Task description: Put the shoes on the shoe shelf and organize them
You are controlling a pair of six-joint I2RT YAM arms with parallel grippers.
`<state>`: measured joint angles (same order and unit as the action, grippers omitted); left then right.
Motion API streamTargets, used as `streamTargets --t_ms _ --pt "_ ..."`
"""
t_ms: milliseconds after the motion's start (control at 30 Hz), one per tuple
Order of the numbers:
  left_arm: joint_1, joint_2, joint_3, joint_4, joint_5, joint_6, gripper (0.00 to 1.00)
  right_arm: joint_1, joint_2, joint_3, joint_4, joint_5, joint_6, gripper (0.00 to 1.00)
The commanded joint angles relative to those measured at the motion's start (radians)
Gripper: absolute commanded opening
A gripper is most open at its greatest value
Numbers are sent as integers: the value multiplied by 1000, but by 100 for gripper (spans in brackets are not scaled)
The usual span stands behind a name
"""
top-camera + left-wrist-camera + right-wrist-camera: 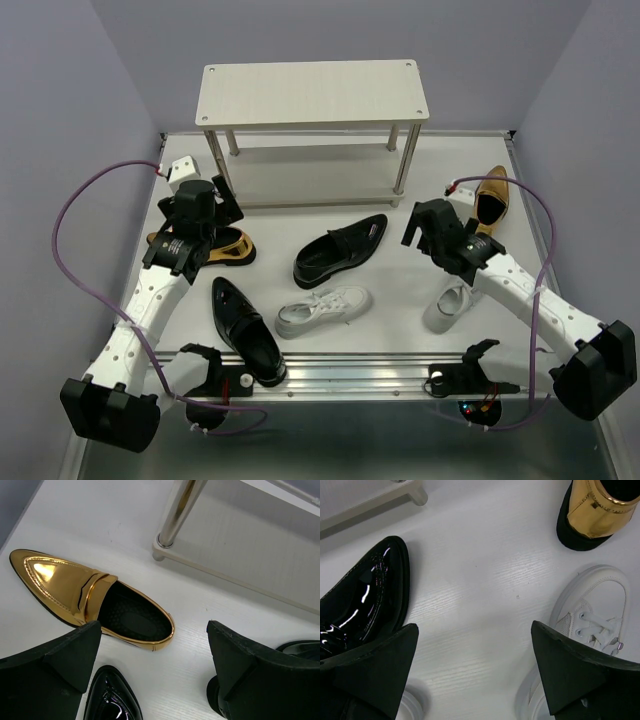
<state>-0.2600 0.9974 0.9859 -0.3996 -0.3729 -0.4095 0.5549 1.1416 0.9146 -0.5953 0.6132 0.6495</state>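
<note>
The shoe shelf (310, 95) stands at the back with both boards bare. Six shoes lie on the white table. One gold loafer (220, 250) lies under my left gripper (215, 205), the other gold loafer (490, 200) at the far right. A black dress shoe (340, 250) lies in the middle, a second black dress shoe (247, 332) front left. One white sneaker (322, 310) is front centre, another white sneaker (450, 305) beside my right arm. My left gripper (155, 650) hangs open above the loafer's heel (150, 630). My right gripper (475, 655) is open between a black shoe (360, 600) and a sneaker (590, 615), holding nothing.
A silver shelf leg (177, 512) and the lower board (235, 535) stand just beyond the left gripper. Purple cables (75, 210) loop from each wrist. Lavender walls close in both sides. A metal rail (350, 375) runs along the near edge.
</note>
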Motion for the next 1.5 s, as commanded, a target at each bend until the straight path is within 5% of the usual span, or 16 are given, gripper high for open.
streamTargets --t_ms 0,367,767,1300,1467 --pt "4 -6 -1 28 6 6 99 -3 -34 -17 11 -19 42 100" --pt "4 -25 37 19 31 -38 99 -3 -48 -26 38 -98 45 100" --pt "4 3 39 7 23 -60 99 290 136 58 100 -96 219 100" --pt "4 -22 28 42 100 -26 99 290 386 76 377 -295 374 99" --pt "5 -25 23 44 111 -29 99 300 466 78 456 -314 383 89"
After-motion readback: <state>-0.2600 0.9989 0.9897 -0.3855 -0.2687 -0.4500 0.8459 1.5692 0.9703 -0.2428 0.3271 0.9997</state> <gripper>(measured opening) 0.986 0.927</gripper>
